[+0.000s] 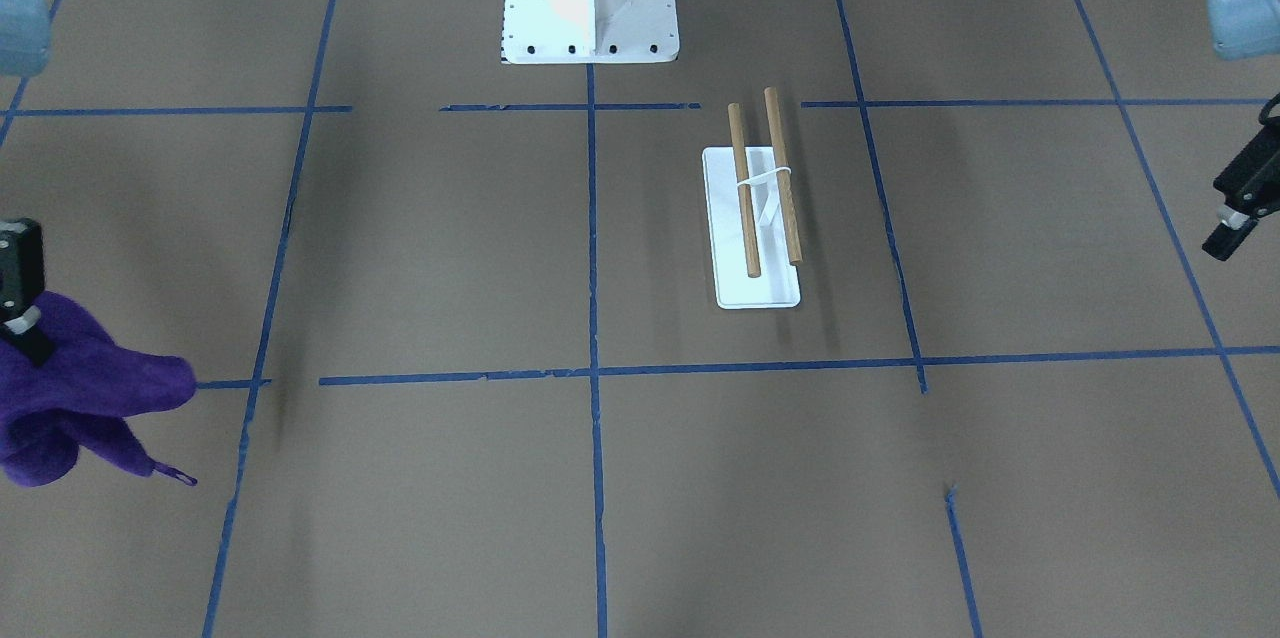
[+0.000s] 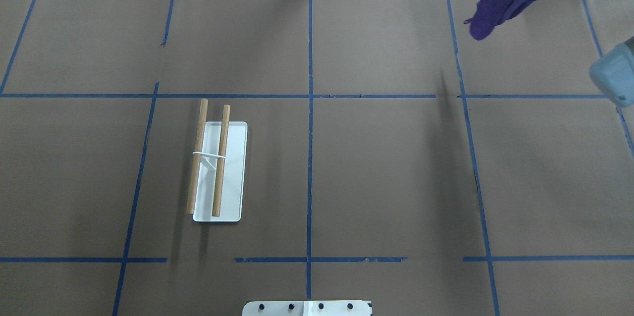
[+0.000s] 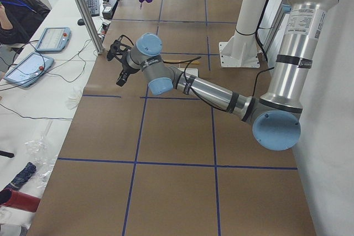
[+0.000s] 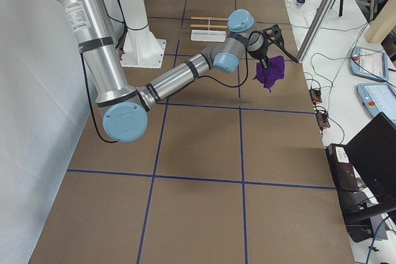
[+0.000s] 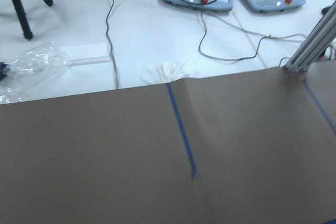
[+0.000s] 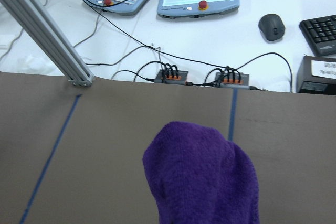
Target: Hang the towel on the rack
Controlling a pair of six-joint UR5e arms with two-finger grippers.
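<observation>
Our left gripper (image 1: 1228, 233) hangs over the desk (image 2: 386, 172) well to the left of the rack (image 2: 220, 157) and farther from the robot than the rack is. Only part of it shows at the picture's edge, and we cannot tell how far its jaws stand apart, but they hold nothing.

The rack stands flat on the brown paper. Its two wooden rods (image 2: 197, 157) lie parallel, pointing away from the robot. A white support (image 2: 208, 156) carries them above the white base (image 2: 235, 172). The left rod overhangs the base's left edge, while the other sits above the base.

Well to the right of the rack, and again beyond it, our right gripper (image 1: 28, 333) is raised off the desk. Its jaws are clamped on the upper part of the purple towel (image 2: 498, 4). The towel hangs below it in a loose bunch, clear of the paper and well apart from the rack. In the right wrist view the bunched cloth fills the lower middle.
</observation>
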